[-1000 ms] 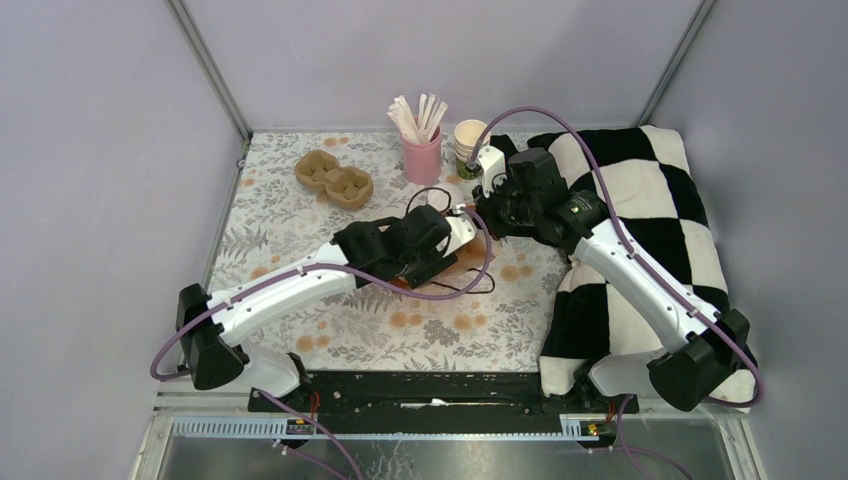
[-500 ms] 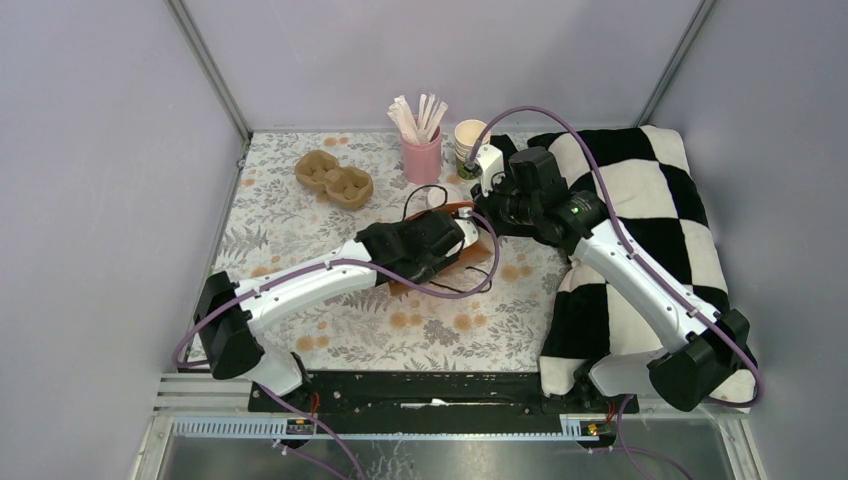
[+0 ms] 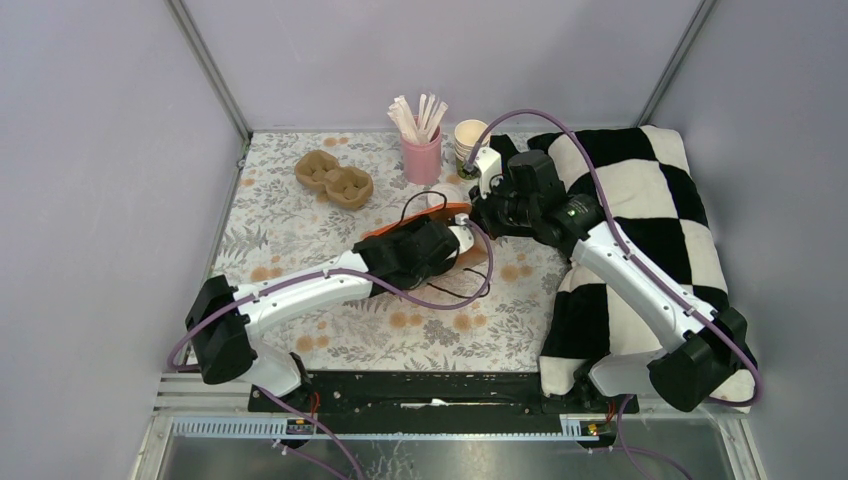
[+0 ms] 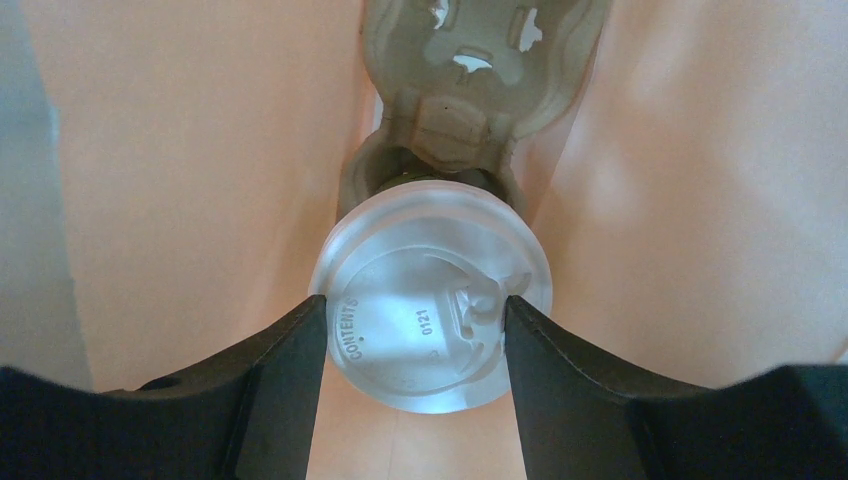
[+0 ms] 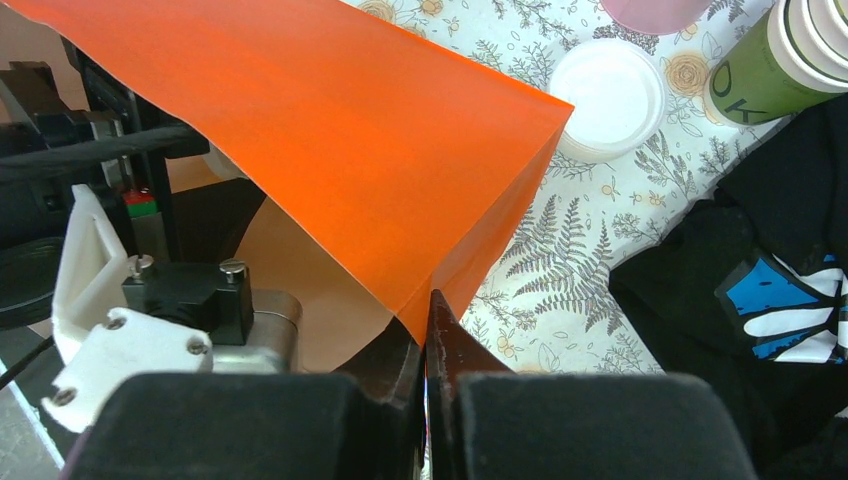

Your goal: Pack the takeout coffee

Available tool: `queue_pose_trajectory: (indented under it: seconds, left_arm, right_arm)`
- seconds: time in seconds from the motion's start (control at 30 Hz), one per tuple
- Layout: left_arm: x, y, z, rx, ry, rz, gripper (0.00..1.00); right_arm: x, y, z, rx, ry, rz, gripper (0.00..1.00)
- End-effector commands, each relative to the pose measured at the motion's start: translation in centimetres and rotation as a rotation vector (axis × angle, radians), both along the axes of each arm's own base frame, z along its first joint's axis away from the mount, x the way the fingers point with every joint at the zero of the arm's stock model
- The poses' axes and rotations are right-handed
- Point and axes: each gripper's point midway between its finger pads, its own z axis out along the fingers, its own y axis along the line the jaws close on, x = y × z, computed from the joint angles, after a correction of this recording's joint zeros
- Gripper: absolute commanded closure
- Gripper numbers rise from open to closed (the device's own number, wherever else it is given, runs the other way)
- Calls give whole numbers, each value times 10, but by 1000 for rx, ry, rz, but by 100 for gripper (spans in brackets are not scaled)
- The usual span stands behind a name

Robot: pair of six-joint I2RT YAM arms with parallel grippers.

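- left fingers (image 4: 285,375) are inside the orange paper bag (image 5: 330,130), spread wide, one each side of the takeout coffee (image 4: 430,320), pinching it at the white lid's rim
- takeout coffee is deep in the bag, lid facing the wrist camera
- cup body is mostly hidden behind the lid; its far end is at the near pocket of a brown cardboard carrier (image 4: 470,70), also in the bag; cannot tell if it is seated
- right fingers (image 5: 430,335) are pressed together on the bag's edge, pinching the orange paper, top wall raised
- bag sits mid-worktop (image 3: 290,230) between the two arms
- beyond the bag: stack of white lids (image 5: 608,98), stack of green cups (image 5: 770,60), pink cup of white sticks (image 3: 422,155)
- second cardboard carrier (image 3: 334,178) is far left, apart from the bag
- black-and-white checkered cushion (image 3: 640,200) is on the right, under the right arm
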Motion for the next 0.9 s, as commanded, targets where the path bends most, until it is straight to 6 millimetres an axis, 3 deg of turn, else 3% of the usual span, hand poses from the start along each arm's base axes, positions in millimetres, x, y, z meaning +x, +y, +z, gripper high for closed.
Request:
queue_pose_trajectory:
  seconds: [0.0, 0.23, 0.47, 0.6, 0.87]
  left_arm:
    - [14, -6, 17, -41, -93, 32, 59]
    - [22, -15, 27, -37, -138, 25, 59]
    - [20, -26, 18, -42, -106, 7, 59]
    - [11, -38, 23, -101, -49, 16, 59]
    - [-15, -49, 12, -122, 7, 0, 60]
  right_arm:
    - [0, 2, 15, 43, -45, 14, 100]
    - [5, -1, 22, 47, -38, -39, 100]
    - [7, 0, 16, 107, -137, -40, 100]
    - [16, -10, 13, 76, -158, -104, 100]
    - [0, -13, -1, 82, -115, -81, 91]
